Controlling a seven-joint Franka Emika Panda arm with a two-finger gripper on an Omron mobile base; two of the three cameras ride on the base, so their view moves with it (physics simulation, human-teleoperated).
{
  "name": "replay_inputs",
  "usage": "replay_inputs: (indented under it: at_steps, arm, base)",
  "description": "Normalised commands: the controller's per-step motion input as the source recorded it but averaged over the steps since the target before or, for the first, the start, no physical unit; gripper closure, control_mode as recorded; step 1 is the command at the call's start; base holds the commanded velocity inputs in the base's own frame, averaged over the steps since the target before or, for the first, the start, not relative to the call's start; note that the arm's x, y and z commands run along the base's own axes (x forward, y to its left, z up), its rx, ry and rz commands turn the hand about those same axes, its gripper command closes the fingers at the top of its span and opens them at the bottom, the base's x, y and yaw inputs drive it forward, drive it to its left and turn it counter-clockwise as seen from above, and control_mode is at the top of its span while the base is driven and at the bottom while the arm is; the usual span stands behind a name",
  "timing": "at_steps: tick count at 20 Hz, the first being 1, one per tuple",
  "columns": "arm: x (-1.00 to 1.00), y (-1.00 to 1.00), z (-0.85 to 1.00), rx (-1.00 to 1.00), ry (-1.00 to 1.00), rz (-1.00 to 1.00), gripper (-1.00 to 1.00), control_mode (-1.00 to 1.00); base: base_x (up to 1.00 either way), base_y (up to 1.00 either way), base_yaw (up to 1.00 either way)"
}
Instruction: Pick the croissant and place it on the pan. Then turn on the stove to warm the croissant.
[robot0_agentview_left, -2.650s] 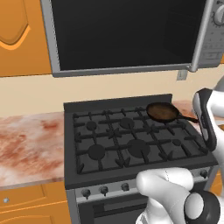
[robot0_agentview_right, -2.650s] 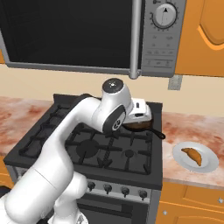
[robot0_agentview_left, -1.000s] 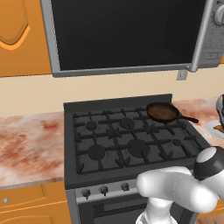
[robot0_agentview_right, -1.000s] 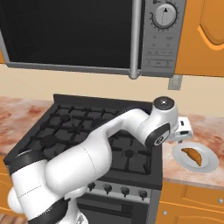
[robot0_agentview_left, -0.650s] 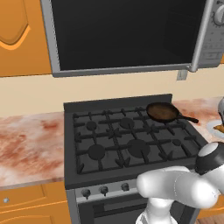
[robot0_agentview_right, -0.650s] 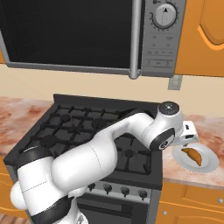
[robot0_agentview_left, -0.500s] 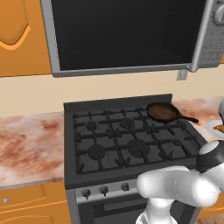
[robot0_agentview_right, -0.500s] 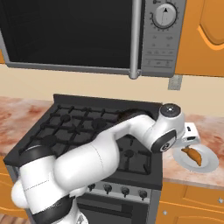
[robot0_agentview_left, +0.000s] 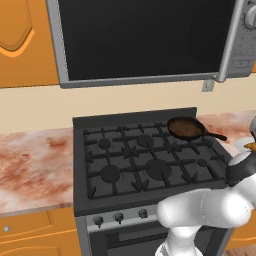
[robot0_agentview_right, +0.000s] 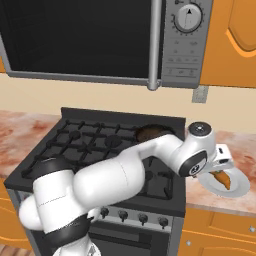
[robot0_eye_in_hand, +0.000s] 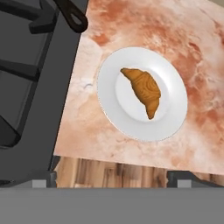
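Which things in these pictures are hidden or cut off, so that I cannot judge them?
- Gripper: in the right base view the wrist covers its fingers, so open or shut is unclear.
- Pan: in the right base view the arm hides most of it.
- Croissant: in the left base view the frame edge cuts it.
- Plate: partly behind the hand in the right base view.
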Motion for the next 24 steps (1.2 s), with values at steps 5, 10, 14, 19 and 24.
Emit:
replay_inputs:
  at_steps: [5, 10, 14, 19, 24]
  arm:
    - [0.18, -0.19, -0.12, 0.0, 0.07, 0.0, -1.0, -1.0]
    - [0.18, -0.17, -0.18, 0.03, 0.0, 0.0, -1.0, -1.0]
    - [0.12, -0.21, -0.14, 0.05, 0.0, 0.01, -1.0, -1.0]
    - [0.12, -0.14, -0.08, 0.0, 0.02, 0.0, -1.0, -1.0]
    - [0.21, -0.06, -0.1, 0.0, 0.07, 0.0, -1.0, -1.0]
  base:
    - [0.0, 0.0, 0.0]
    - [0.0, 0.0, 0.0]
    - [0.0, 0.0, 0.0]
    - [0.0, 0.0, 0.0]
    - [0.0, 0.0, 0.0]
